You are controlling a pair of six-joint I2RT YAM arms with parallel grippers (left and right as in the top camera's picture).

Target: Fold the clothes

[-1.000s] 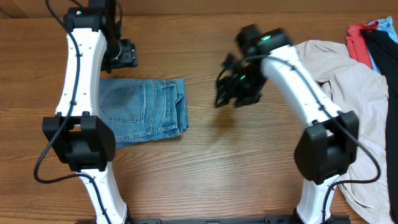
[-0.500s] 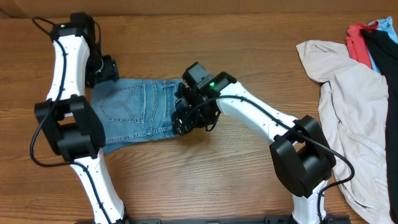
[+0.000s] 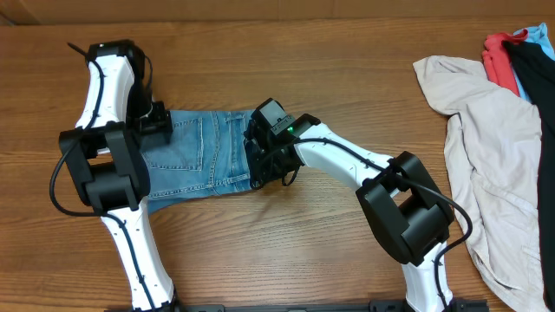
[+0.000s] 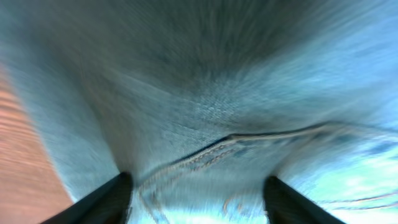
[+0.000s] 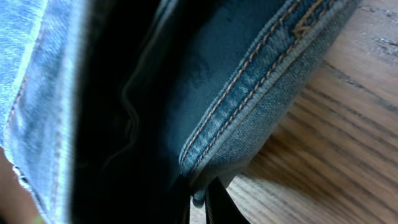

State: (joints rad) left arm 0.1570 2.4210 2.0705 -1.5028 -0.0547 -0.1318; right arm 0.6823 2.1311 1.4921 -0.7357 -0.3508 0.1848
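Now vs 1 s back: right arm is no longer up mid-table; it reaches across to the right edge of the jeans (image 3: 204,156). Right gripper (image 3: 260,165) sits on that edge. Wrist cam: right gripper (image 5: 202,202) has jaws pinched together, nipping the stitched fold of the jeans (image 5: 261,81), w/ bare table (image 5: 323,143) just beside.

Left arm has also shifted. Its gripper was off the denim, beyond the top edge; left gripper (image 3: 154,124) is now at the upper-left corner of the jeans. Wrist cam is blurred: left gripper (image 4: 199,202) has fingers spread wide, denim (image 4: 217,93) close below, nothing between them.

Jeans lie approx. where they were: folded block, back pocket up, left-centre of the table (image 3: 347,69). Lower-left part is hidden under the left arm.

Beige garment (image 3: 494,130), partly covered by the right arm before, now shows more fully at the right side. Red garment (image 3: 496,52) and black garment (image 3: 533,65) lie at the far right corner.

Room: bare wood between the jeans' right edge and the beige garment, crossed only by the right arm. Bare strip behind the jeans; bare wood in front too.
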